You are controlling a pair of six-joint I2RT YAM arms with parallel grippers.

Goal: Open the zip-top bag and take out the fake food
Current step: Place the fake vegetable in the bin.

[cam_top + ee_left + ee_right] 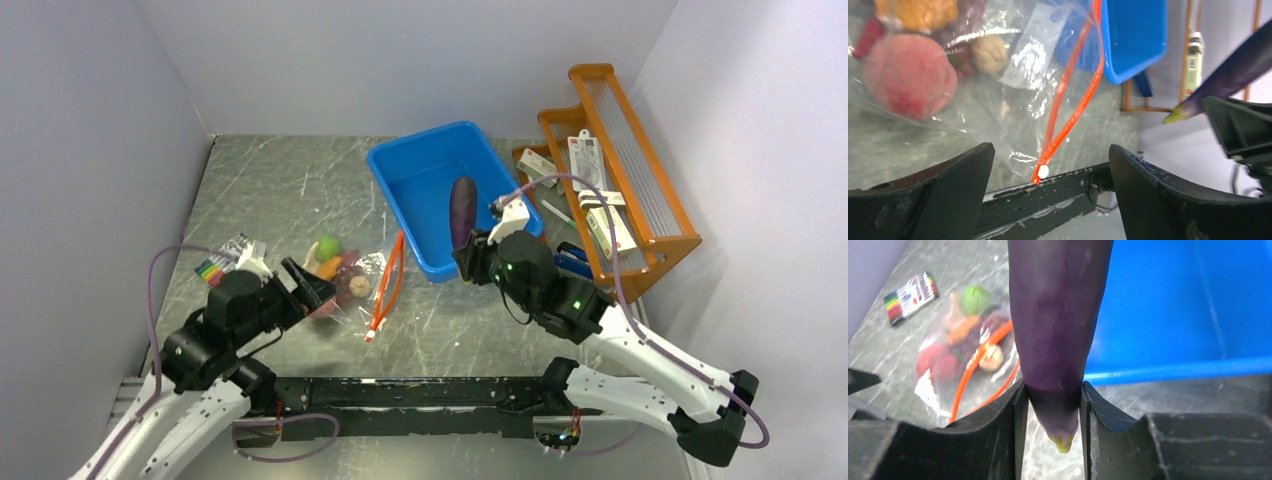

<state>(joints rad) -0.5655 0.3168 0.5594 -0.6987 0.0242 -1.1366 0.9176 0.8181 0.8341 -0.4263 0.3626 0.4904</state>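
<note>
The clear zip-top bag lies on the table, its red-orange zip strip parted into a loop. Fake food sits inside: a green ball, an orange piece, a beige bulb and a pink-red peach. My left gripper stands open at the bag's near-left side, nothing between its fingers. The strip's white end lies between them on the table. My right gripper is shut on a purple eggplant, held upright over the front rim of the blue bin.
A pack of coloured markers lies left of the bag. An orange wooden rack with packets stands right of the bin. Grey walls close in on the left, back and right. The black base rail runs along the near edge.
</note>
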